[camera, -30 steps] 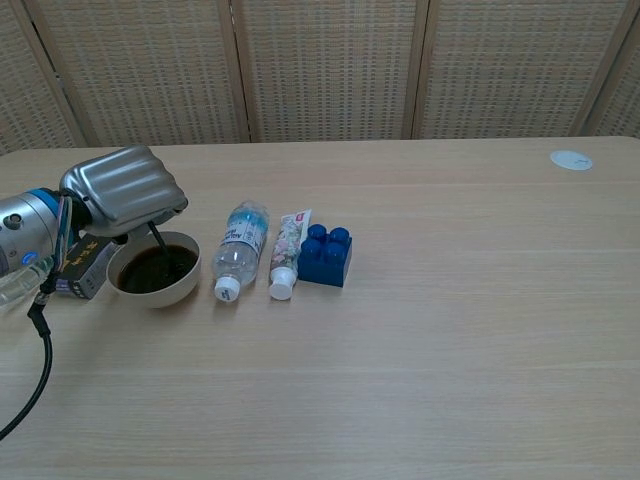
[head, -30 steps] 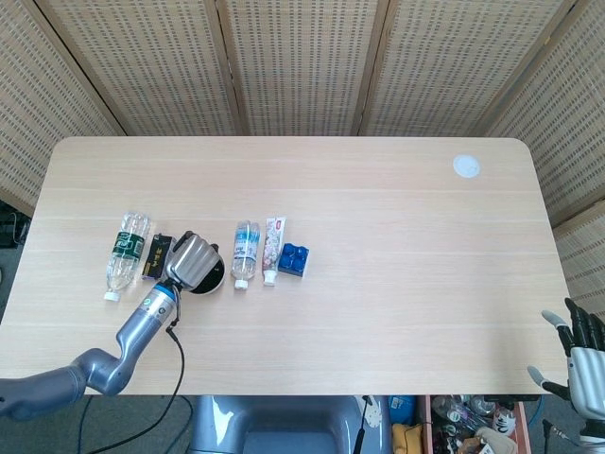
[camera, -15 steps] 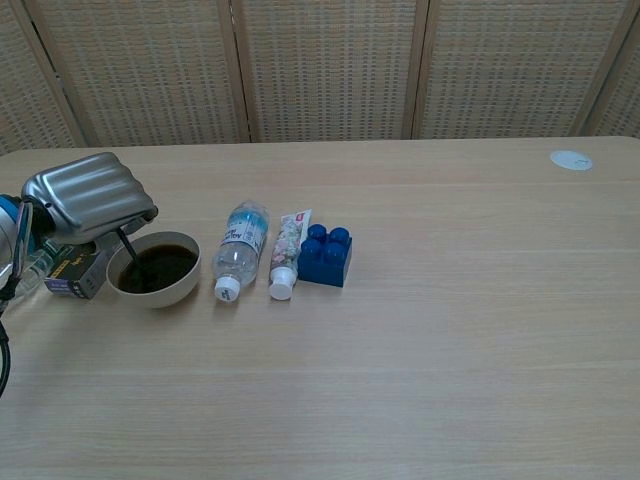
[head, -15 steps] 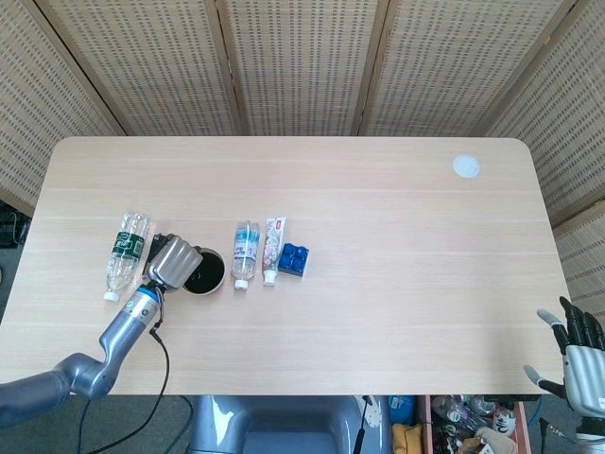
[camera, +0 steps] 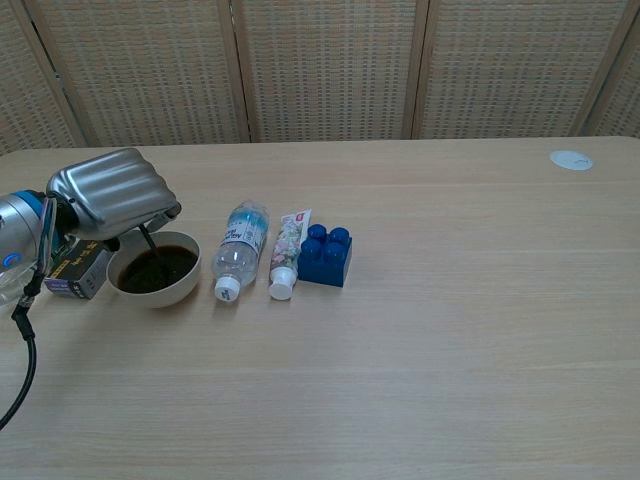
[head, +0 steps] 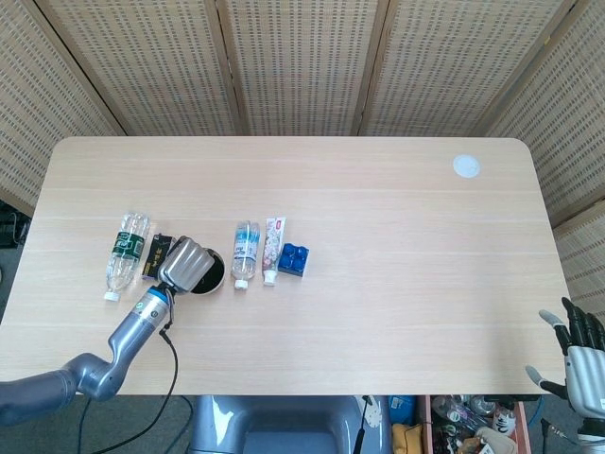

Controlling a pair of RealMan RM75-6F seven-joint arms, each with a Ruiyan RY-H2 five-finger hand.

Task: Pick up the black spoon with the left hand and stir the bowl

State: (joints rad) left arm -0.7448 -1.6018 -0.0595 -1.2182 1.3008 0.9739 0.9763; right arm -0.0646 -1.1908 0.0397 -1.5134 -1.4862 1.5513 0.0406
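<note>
My left hand [camera: 112, 192] [head: 187, 262] hovers over the left rim of a white bowl [camera: 186, 281] [head: 216, 281] with dark contents. It holds a thin black spoon [camera: 149, 243] whose handle runs down from under the fingers into the dark contents. The spoon's tip is hidden in the bowl, and the head view hides the spoon under the hand. My right hand [head: 579, 352] sits off the table's near right corner with fingers spread, holding nothing.
A clear bottle [camera: 237, 249], a toothpaste tube [camera: 286, 252] and a blue brick [camera: 325, 255] lie right of the bowl. A dark small box [camera: 78, 270] and another bottle [head: 124, 251] lie to its left. A white disc [camera: 571, 159] is far right.
My left hand swung left over the bowl half a second ago and has now come back right, carrying the spoon through the dark contents. The right hand barely moved.
</note>
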